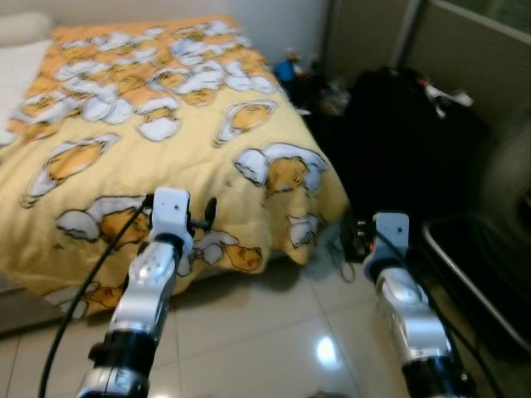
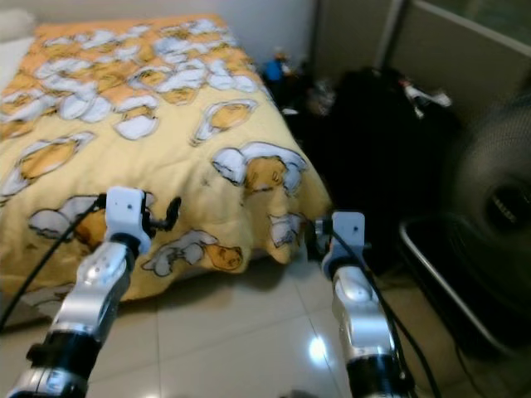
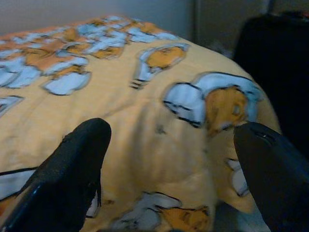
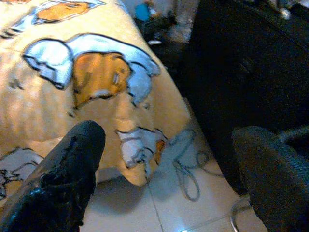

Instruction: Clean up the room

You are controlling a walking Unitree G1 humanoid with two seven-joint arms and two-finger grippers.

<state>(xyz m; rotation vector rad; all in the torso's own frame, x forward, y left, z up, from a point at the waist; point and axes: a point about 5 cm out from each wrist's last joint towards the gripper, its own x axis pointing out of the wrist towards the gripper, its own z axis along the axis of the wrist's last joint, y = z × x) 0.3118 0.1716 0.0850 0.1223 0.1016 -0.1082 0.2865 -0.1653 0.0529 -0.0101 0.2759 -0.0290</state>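
The blanket (image 1: 166,141) looks like soft matt quilted cloth, yellow with a cartoon print. Floor (image 1: 274,332) is glossy pale tile, catching a light glare. Both arms are brushed silver metal, and the left gripper (image 3: 169,179) has matt black rubbery-looking fingers (image 3: 72,169). Black bag (image 1: 406,141) looks like dull fabric
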